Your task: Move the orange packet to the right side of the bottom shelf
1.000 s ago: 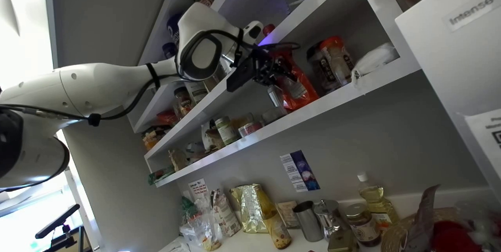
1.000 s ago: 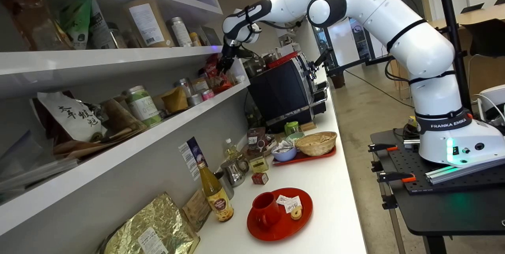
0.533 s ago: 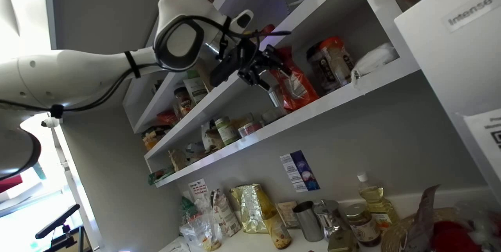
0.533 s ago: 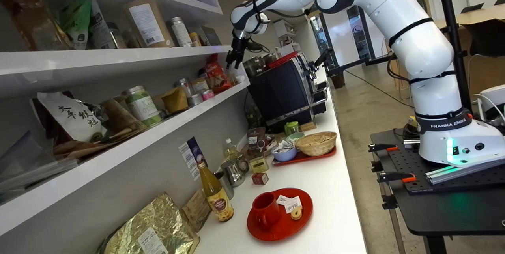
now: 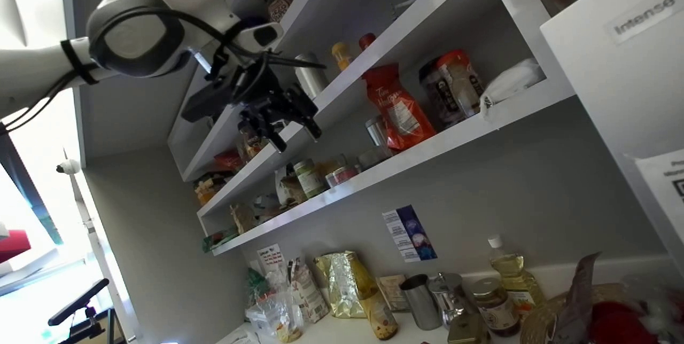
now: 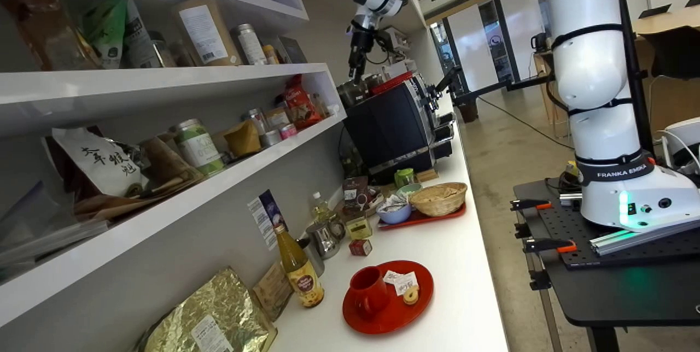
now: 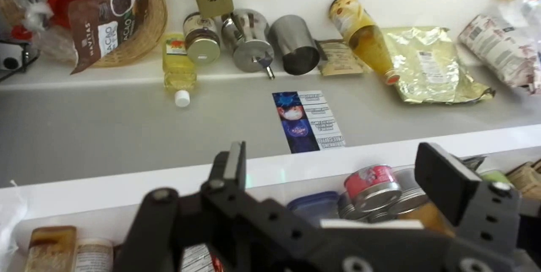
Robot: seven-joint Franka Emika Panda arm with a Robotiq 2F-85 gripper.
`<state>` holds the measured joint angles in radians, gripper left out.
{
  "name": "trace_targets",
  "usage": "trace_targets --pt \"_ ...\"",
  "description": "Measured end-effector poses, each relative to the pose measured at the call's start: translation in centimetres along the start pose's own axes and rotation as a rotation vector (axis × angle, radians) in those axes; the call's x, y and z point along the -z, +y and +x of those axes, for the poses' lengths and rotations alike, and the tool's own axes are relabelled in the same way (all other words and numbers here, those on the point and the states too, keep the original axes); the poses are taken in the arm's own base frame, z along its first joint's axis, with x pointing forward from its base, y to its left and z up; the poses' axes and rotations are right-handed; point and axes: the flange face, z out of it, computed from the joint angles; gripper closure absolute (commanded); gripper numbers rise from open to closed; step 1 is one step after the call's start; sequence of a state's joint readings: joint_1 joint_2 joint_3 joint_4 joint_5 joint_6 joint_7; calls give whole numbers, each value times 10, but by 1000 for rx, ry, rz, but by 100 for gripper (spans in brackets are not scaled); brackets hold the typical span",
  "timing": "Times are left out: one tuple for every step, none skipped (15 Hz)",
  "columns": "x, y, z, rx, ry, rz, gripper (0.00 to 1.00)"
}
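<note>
The arm (image 6: 590, 65) is white and rounded, with a grey ring (image 5: 173, 39) at one joint. Black straps (image 5: 80, 61) encircle it; a black cable (image 5: 181, 14) lies along it. The white base (image 6: 601, 207) carries a green light strip (image 6: 623, 207) and a dark collar (image 6: 615, 167) lettered "FRANKA EMIKA". The gripper (image 7: 334, 158) is black, with metallic screw heads (image 7: 500, 187) and pale grey finger pads (image 7: 232, 162).

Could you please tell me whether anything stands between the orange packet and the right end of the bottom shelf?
Yes: right of the orange packet, an exterior view shows a dark-lidded jar, an orange-lidded jar, then a white bundle nearest the bottom shelf's right end.
</note>
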<state>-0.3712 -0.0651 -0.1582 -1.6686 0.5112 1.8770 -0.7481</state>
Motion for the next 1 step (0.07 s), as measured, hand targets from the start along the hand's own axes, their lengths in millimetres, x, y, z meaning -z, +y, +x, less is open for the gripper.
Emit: trace_targets --pt "7 -2 -8 -5 5 1 0"
